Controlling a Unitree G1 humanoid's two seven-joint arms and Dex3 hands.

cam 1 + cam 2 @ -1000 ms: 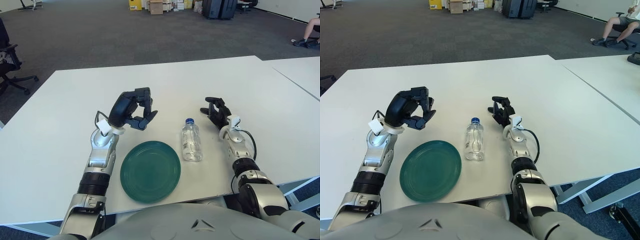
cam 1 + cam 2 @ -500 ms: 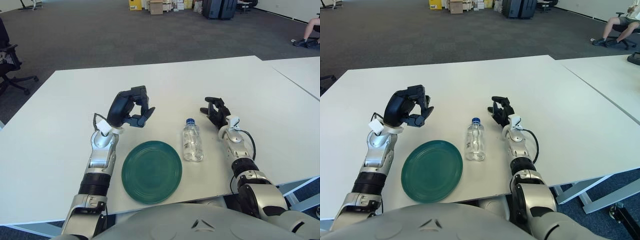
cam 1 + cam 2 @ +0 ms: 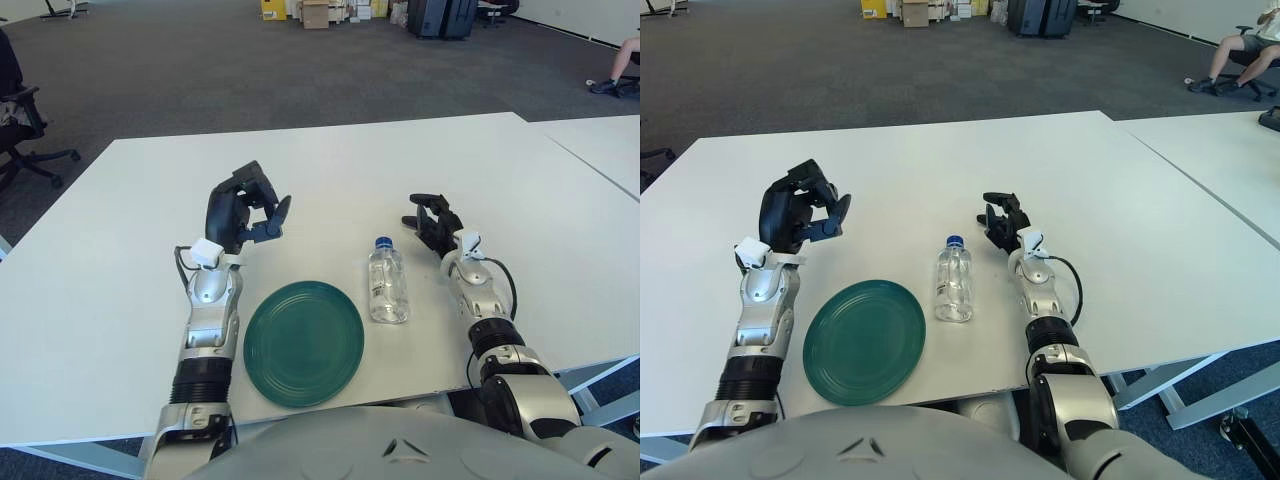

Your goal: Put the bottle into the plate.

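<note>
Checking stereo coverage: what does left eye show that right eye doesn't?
Left eye only: an office chair at the left edge.
Right eye only: more of the seated person at top right, and the floor under the table's right corner.
Both: table, green plate with the bottle to its right, left hand raised behind the plate, right hand right of the bottle; both hold nothing.

Silver segmented forearms; black three-finger left robot hand (image 3: pixel 243 205), right robot hand (image 3: pixel 432 221); white wrist blocks; black cables.
</note>
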